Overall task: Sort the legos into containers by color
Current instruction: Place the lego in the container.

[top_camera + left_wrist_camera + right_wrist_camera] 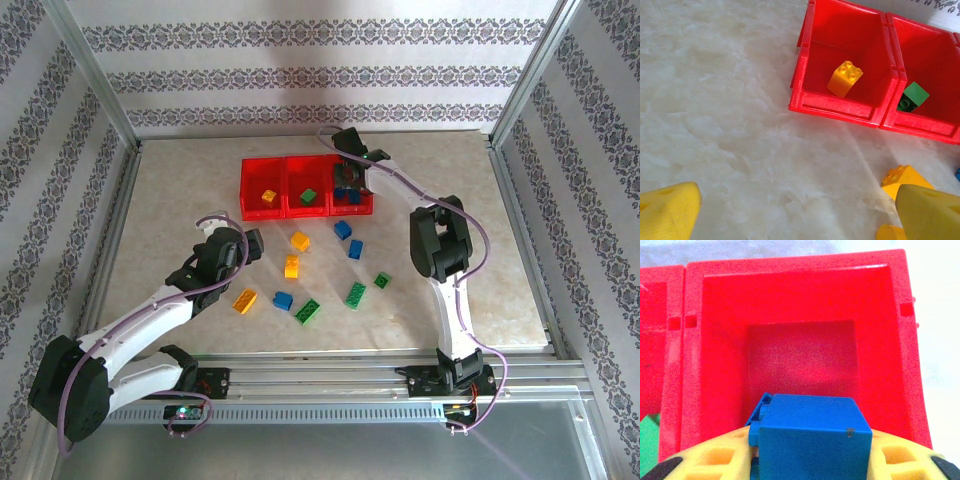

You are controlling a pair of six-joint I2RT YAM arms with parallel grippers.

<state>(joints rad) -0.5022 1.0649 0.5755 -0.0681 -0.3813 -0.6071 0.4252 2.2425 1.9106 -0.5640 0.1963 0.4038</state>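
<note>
Your right gripper (349, 180) holds a blue brick (812, 435) over the rightmost red bin (795, 265); next, I judge, release it there. Your left gripper (250, 242) gapes wide.

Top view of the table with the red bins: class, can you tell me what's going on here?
Two robot arms are sorting bricks by colour into three joined red bins. The right gripper holds a blue brick over the right bin and has not yet released it. The left gripper hangs open above the table, where nine loose bricks lie. The left bin has one yellow-orange brick, the middle bin one green brick.
</note>
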